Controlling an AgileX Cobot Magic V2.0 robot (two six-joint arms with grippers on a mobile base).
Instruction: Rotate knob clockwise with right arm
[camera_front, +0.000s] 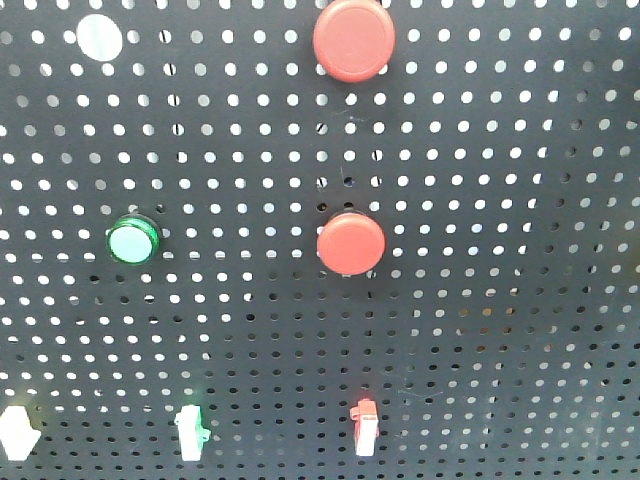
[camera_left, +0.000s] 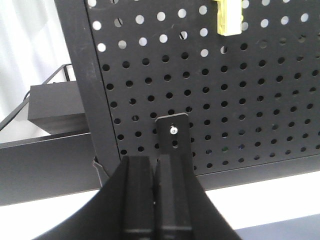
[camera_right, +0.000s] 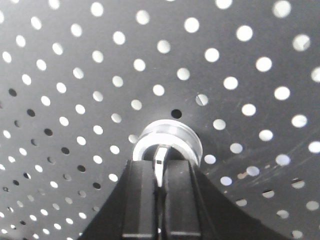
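Now | right claw clamped on near-upright white tab of clear round plastic knob, on black perforated metal panel | grasp done, clockwise turn apparently left | left claw together, empty

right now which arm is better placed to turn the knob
Right. The right jaws are closed on the knob at its pointer tab, ready to twist. The left jaws are shut by the bottom corner of the pegboard, facing only a bracket.

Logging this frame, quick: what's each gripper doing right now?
Left gripper: closed, holding nothing.
Right gripper: closed on the knob.
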